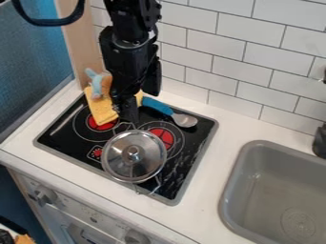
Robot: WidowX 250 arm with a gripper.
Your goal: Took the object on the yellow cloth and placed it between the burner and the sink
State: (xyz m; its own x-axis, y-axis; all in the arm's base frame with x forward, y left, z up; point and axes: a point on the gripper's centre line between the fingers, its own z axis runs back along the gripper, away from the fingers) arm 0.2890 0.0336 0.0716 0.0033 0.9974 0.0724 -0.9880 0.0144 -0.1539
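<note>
Toy [96, 89]: at far left corner of cloth [103, 112]. Probably light, soft, easily compressed; grasp gently across middle, clear of cloth. Gripper [140, 107]: above stove [64, 138], with jaws set wide.

The arm [127, 59] is black and blocky, with a greyish ring [132, 45].

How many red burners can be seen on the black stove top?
2. The left burner is partly under the yellow cloth; the right burner is near the spoon, partly behind the round lid. Another may be hidden there.
</note>
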